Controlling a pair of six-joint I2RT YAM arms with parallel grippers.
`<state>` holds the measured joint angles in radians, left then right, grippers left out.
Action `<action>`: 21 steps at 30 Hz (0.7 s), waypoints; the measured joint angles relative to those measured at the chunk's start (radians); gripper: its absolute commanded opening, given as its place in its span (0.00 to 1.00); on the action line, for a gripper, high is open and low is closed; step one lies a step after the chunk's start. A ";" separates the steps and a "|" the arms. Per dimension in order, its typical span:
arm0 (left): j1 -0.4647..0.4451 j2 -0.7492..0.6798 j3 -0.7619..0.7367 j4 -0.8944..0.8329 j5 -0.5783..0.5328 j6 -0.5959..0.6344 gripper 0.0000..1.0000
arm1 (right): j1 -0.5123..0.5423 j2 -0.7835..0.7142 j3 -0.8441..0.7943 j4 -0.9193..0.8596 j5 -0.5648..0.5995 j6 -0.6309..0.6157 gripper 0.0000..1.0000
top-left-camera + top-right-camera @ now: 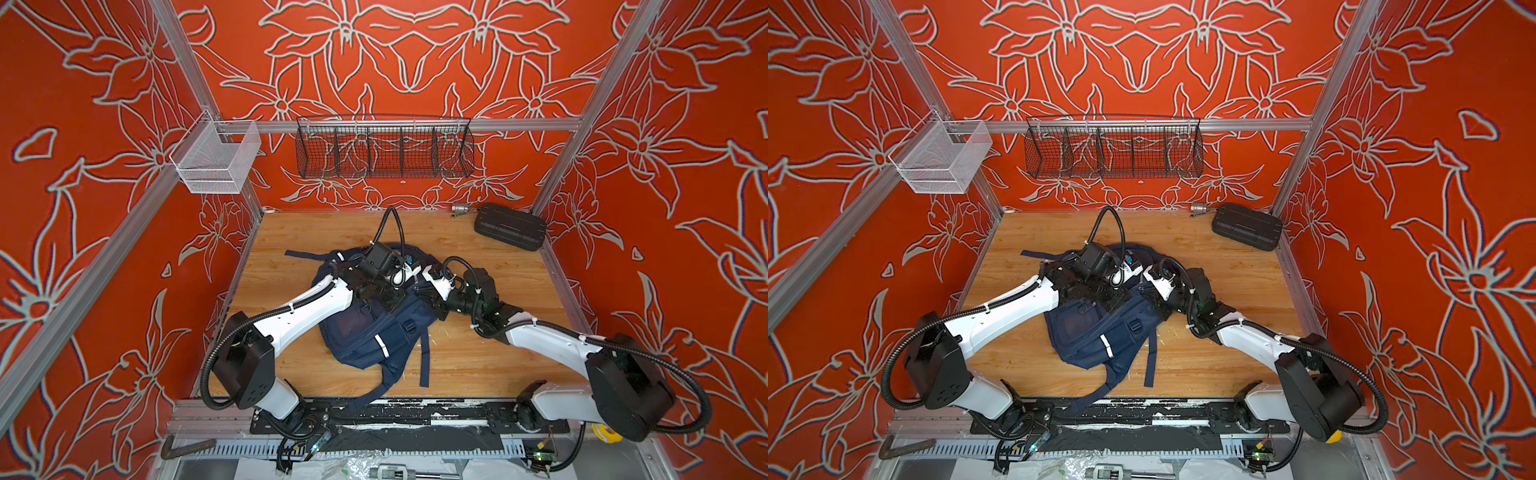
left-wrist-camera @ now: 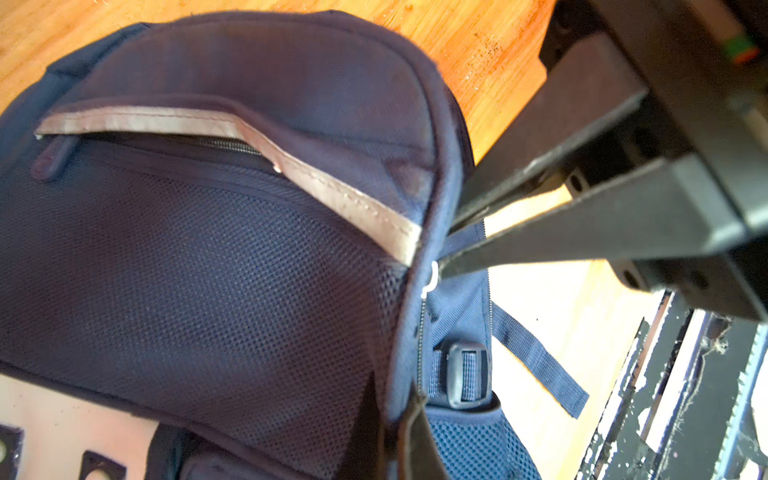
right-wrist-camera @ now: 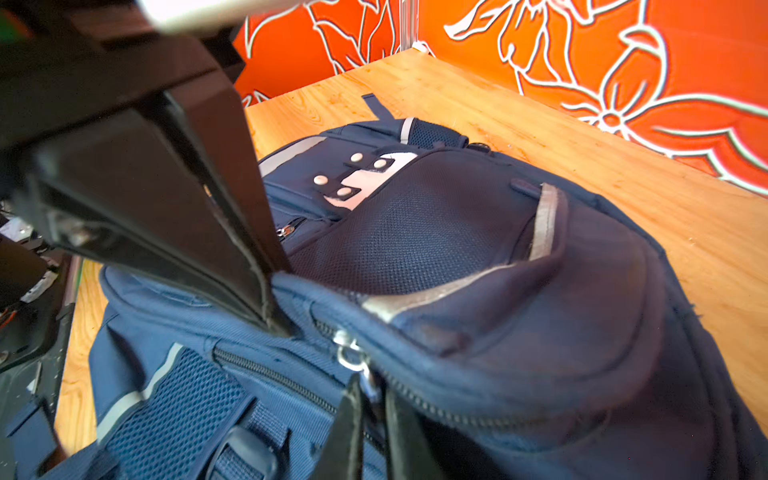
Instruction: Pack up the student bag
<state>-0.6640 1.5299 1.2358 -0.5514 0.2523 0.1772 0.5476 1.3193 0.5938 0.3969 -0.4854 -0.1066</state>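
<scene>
Wooden tabletop [image 1: 478, 249], walled in by orange floral panels, carries the student bag [image 1: 365, 332], which lies flat at the centre with its navy straps trailing toward the near edge. Both arms meet over the bag's right side. The left gripper [image 3: 277, 318] is clenched on a fold of the bag's edge. Just beside it, the right gripper [image 3: 372, 419] pinches the metal zipper pull [image 3: 353, 357]. A black ribbed case [image 1: 510, 226] sits in the far right corner.
</scene>
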 measured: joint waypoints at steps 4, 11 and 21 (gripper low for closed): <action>0.000 0.000 0.004 -0.005 -0.005 0.002 0.00 | 0.014 -0.001 -0.005 0.018 0.031 0.002 0.01; 0.000 0.000 0.006 -0.005 0.003 0.005 0.00 | 0.039 -0.034 -0.038 0.040 0.100 0.004 0.13; 0.000 0.000 0.008 0.004 0.019 0.004 0.00 | 0.055 -0.043 -0.052 0.073 0.156 0.007 0.16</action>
<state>-0.6640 1.5299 1.2434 -0.5476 0.2714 0.1810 0.6025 1.2758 0.5419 0.4702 -0.3290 -0.0998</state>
